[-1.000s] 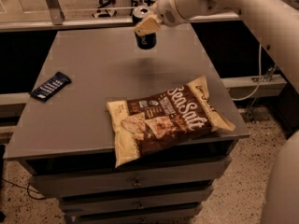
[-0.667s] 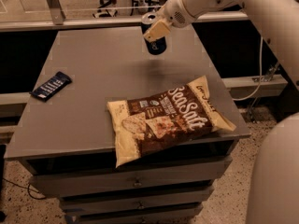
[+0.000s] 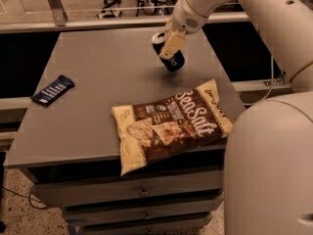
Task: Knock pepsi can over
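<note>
The pepsi can [image 3: 170, 59] is a small dark-blue can with a silver top rim. It is held above the far middle of the grey table [image 3: 98, 106], tilted with its top leaning to the upper left. My gripper [image 3: 172, 44] comes down from the white arm at the upper right. It lies against the can's upper side and covers part of it.
A large brown and cream Sea Salt chip bag [image 3: 171, 124] lies flat at the table's front right. A flat dark-blue snack bar wrapper [image 3: 52, 89] lies near the left edge. Drawers [image 3: 142, 192] sit under the table front. My white arm [image 3: 269, 165] fills the lower right.
The gripper and the can have moved right and toward the table's front. The can stood nearly upright before and now leans over.
</note>
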Controlling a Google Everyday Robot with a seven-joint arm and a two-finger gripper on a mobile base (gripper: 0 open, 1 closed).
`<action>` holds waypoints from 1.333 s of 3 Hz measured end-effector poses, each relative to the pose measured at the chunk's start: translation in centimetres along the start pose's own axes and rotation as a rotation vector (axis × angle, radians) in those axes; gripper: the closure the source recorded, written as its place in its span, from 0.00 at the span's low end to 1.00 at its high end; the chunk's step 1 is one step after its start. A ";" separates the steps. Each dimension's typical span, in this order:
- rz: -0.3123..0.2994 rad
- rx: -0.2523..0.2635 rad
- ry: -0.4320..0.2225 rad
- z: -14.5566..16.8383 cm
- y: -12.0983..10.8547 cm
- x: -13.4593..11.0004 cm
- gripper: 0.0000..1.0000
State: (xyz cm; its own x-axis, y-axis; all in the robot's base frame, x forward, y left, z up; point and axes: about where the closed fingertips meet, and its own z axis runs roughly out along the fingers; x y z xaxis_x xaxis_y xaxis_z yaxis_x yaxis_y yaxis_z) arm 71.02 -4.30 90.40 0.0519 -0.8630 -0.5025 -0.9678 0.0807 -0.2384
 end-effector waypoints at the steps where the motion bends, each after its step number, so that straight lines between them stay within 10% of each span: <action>1: -0.140 -0.156 0.033 1.6 2.6 -1.1 1.00; 2: -0.287 -0.284 0.024 3.6 4.6 -3.3 0.82; 4: -0.441 -0.362 -0.028 6.2 6.0 -6.8 0.36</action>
State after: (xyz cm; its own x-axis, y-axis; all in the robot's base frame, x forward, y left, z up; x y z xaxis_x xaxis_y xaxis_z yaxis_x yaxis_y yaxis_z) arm 66.43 5.19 87.25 0.4719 -0.7622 -0.4431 -0.8754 -0.4648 -0.1329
